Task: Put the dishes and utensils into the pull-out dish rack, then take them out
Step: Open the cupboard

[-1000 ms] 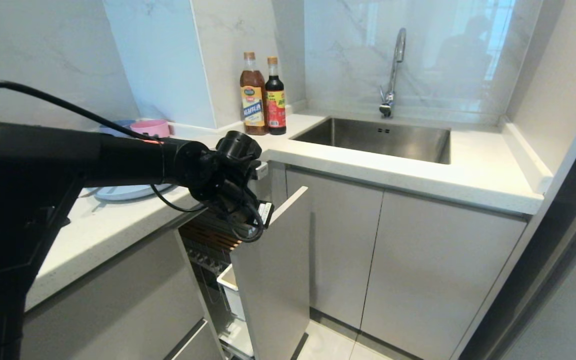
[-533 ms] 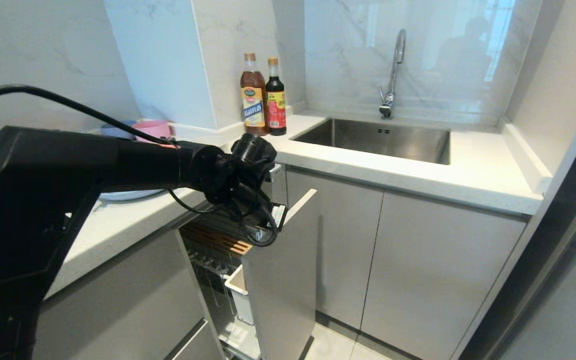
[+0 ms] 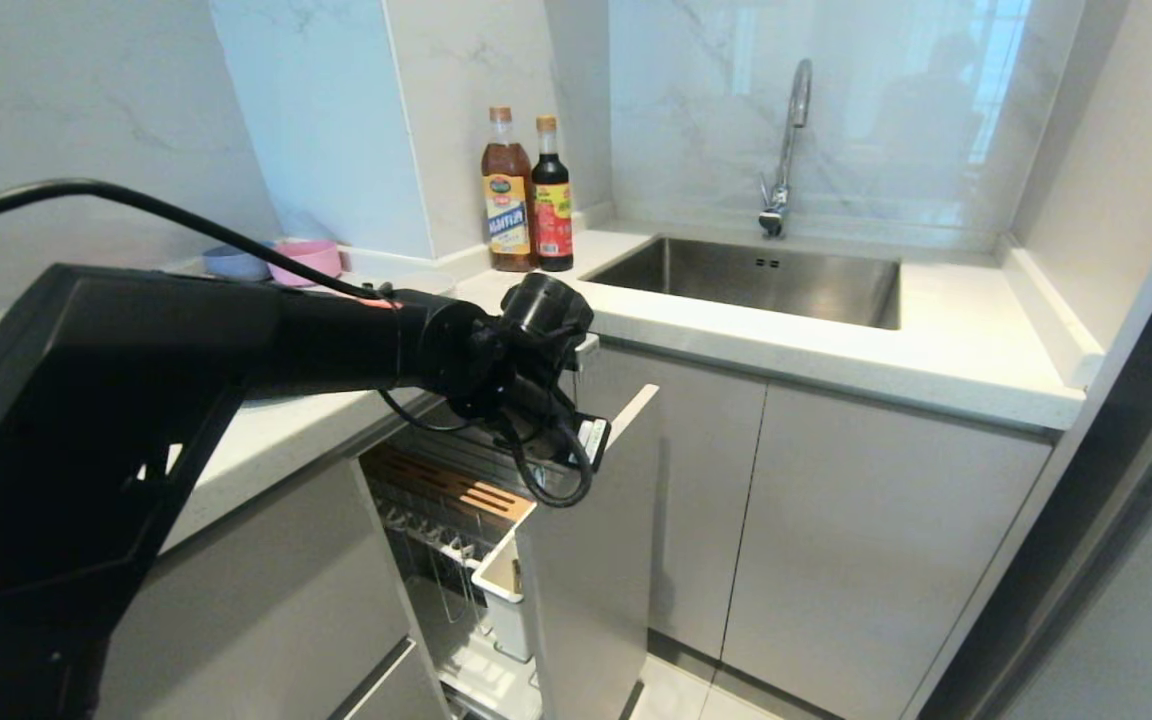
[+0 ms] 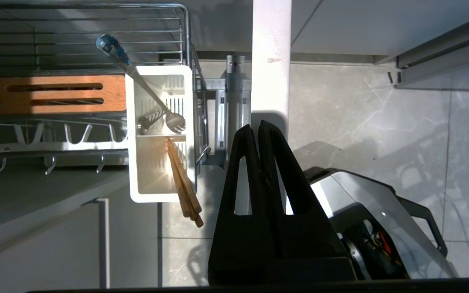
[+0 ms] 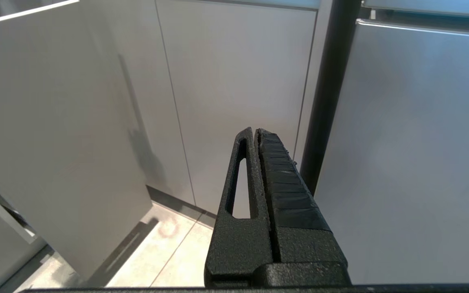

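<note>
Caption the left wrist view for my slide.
Shut left end effector at the rack's front panel; fork and chopsticks in the caddy.

Head view bright w/ cool daylight; window reflection washes the glossy wall behind the faucet [image 3: 787, 140], soft glare on the countertop [image 3: 836, 340]. Left arm [image 3: 236, 340] reads as near-black silhouette, little detail. Rack interior dim under the counter. Straight lines bow at frame edges, esp. right side. Left wrist view high contrast: top edge of the front panel [image 4: 271, 61] blown out white, caddy [image 4: 159, 134] lit hot w/ a bright patch inside, floor [image 4: 381, 101] shows soft shadows. Right wrist view evenly lit, soft shadow on cabinet doors [image 5: 218, 101], fingers sharp.
</note>
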You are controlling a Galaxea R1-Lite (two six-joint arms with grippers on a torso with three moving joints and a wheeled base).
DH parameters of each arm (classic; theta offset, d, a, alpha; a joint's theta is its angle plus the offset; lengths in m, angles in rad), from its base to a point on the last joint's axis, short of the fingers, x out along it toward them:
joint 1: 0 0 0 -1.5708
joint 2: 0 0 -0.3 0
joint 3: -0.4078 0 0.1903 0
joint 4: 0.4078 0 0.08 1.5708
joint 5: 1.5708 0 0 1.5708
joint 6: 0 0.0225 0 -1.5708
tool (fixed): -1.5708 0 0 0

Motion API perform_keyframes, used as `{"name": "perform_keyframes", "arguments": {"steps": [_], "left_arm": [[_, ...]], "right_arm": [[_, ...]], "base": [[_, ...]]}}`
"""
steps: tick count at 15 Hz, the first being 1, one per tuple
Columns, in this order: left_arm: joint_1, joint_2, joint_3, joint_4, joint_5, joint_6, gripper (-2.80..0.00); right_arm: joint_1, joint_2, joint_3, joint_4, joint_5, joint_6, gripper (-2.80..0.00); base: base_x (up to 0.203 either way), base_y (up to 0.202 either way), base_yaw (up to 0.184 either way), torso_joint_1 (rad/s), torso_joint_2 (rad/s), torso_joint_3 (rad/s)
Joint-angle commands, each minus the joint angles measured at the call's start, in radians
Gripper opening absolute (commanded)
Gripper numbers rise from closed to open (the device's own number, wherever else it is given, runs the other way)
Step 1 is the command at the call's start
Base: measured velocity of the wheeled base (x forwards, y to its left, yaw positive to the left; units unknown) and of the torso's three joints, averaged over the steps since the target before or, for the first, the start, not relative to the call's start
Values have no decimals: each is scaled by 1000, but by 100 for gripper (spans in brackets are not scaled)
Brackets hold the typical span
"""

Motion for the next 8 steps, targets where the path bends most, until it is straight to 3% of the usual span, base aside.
{"name": "perform_keyframes", "arguments": {"steps": [1,8], "left_arm": [[-14,28,-1,8,0,-1,-280],[-81,48,-18,9,0,-17,-280]], "right_arm": [[0,1,1,0,0,0,-280],[0,1,2,0,0,0,-280]], "base": [[0,0,0,0,0,0],[0,0,0,0,0,0]]}}
